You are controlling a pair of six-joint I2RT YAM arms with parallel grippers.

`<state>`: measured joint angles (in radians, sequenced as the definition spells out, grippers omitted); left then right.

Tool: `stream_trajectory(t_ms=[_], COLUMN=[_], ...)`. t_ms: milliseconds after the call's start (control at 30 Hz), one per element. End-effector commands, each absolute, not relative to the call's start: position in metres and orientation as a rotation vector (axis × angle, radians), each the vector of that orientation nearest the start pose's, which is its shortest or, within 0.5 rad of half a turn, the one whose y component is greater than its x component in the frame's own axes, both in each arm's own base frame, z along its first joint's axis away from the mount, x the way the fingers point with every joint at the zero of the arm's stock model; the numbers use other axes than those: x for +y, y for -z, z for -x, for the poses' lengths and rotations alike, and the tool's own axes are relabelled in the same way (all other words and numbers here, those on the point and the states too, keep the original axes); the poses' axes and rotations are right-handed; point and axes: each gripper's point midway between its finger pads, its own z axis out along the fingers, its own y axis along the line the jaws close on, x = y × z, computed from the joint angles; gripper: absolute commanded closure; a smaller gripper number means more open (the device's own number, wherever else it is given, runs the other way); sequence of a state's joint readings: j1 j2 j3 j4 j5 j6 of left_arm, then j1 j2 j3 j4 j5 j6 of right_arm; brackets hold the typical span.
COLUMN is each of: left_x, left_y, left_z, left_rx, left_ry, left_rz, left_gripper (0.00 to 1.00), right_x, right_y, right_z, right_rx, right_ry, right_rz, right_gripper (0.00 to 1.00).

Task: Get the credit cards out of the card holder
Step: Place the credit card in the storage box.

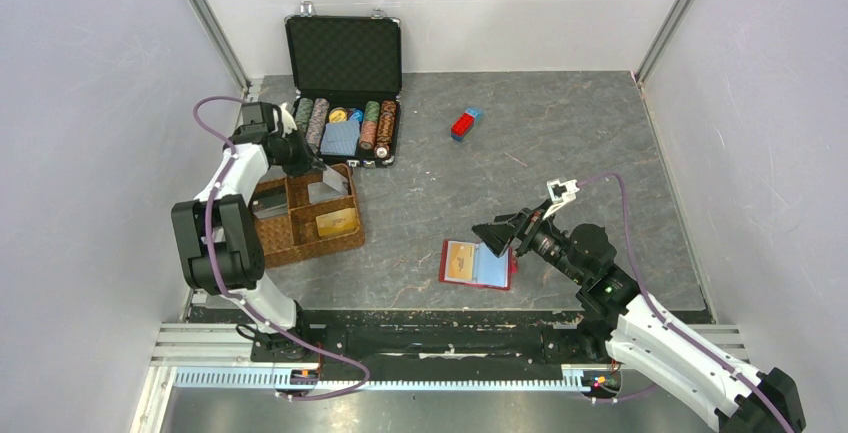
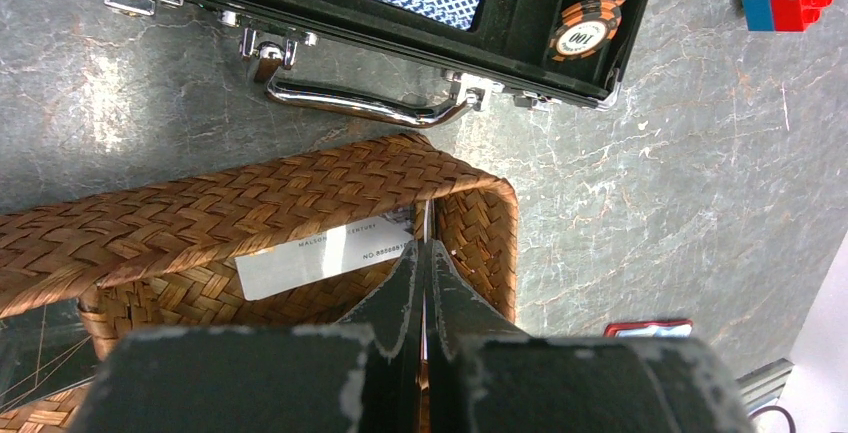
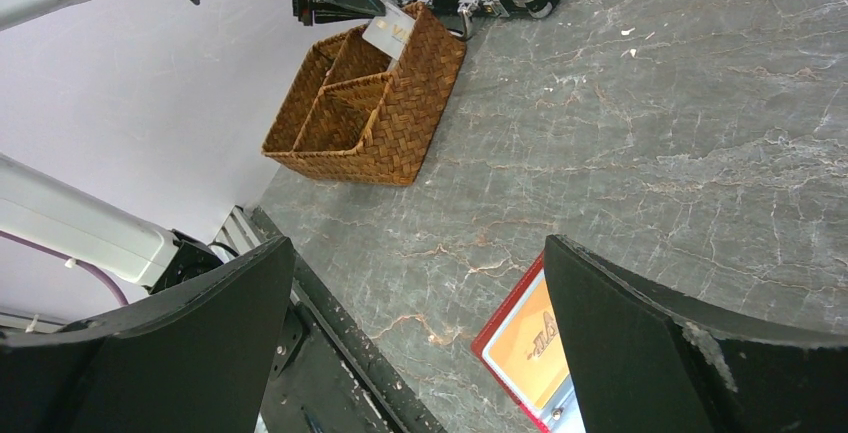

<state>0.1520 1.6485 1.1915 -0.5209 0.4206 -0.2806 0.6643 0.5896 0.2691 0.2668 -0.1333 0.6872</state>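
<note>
Top view: the step in hand looks like dropping off one pulled card. The left gripper (image 1: 318, 167) hangs over the far right compartment of the wicker basket (image 1: 285, 243), pinching a grey credit card (image 1: 330, 189) that tilts down into it. A gold credit card (image 1: 337, 221) lies in the near right compartment. The card holder (image 1: 478, 264) lies open and flat on the table near the arm bases, with an orange credit card (image 1: 461, 261) in its left half. Its blue right half may be a card or a slot; I cannot tell. The right gripper (image 1: 500, 238) hovers spread at its far right edge, holding nothing.

Left wrist view: the left gripper (image 2: 425, 248) has its fingers (image 2: 400, 293) pressed together on one end of the grey credit card (image 2: 320, 253), inside the wicker basket (image 2: 200, 203). The next move calls for parting the fingers so the card falls in.

Right wrist view: the right gripper (image 3: 418, 253) stands wide open and empty above the table. A corner of the card holder (image 3: 492, 331) with the orange credit card (image 3: 530, 343) shows between its fingers. Taking that card will likely need a low, flat approach to catch its thin edge
</note>
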Motion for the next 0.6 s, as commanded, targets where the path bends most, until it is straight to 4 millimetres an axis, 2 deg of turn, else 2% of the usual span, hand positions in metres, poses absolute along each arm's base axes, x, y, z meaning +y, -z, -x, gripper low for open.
stream_trajectory(t_ms=[0, 100, 200, 567], left_x=[-0.024, -0.022, -0.021, -0.017], left_y=[-0.103, -0.100, -0.098, -0.089], left_z=[-0.397, -0.397, -0.398, -0.394], left_rx=[2.485, 2.492, 2.502, 2.552], left_ry=[0.611, 0.603, 0.592, 0.551], left_rz=[0.417, 0.425, 0.432, 0.444], left_gripper=[0.98, 0.97, 0.91, 0.82], right_x=[0.219, 0.218, 0.217, 0.216], right_y=[-0.221, -0.223, -0.222, -0.225], right_z=[-0.205, -0.204, -0.205, -0.204], right_rx=[1.672, 1.664, 1.664, 1.652], right_ry=[-1.125, -1.122, -1.115, -1.113], right_rz=[0.101, 0.100, 0.098, 0.100], right_gripper=[0.02, 0.02, 0.02, 0.02])
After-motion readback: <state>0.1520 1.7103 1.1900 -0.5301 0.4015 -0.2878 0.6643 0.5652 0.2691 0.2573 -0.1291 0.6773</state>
